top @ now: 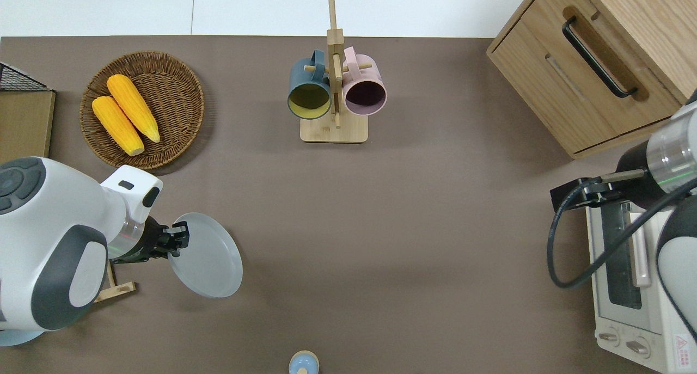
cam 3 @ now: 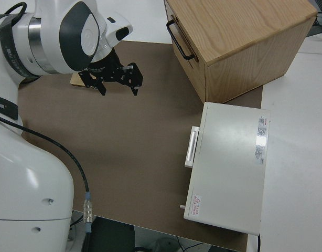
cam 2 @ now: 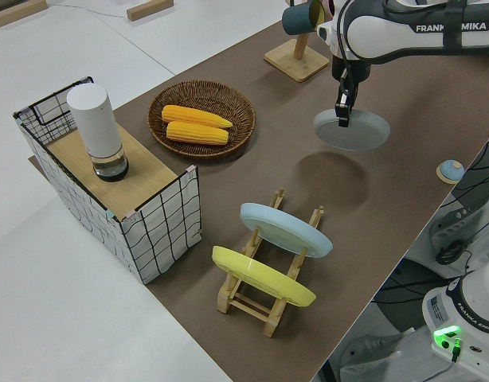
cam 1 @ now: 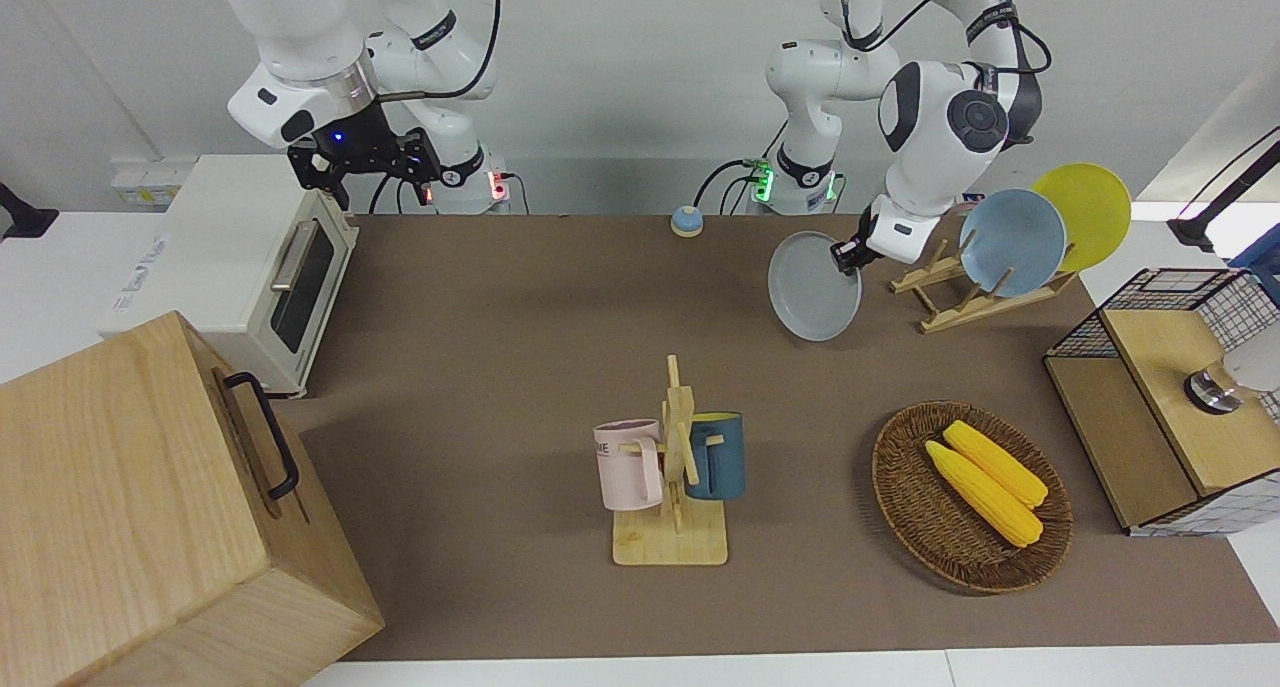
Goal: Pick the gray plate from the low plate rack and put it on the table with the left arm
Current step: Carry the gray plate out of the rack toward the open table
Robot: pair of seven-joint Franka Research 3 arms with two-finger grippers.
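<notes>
While the left pincer (top: pixel 175 242) is closed on the rim of the gray plate (top: pixel 207 262), the plate hangs tilted over bare table (top: pixel 414 243) — already out of the low plate rack (cam 1: pixel 960 292), just beside it. Only the lowering and the release are left, I judge; the right arm is parked.

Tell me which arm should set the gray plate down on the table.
Left. The left gripper already grips the gray plate by its rim, in the air over bare table beside the low plate rack. The right arm is parked at the toaster oven's end.
</notes>
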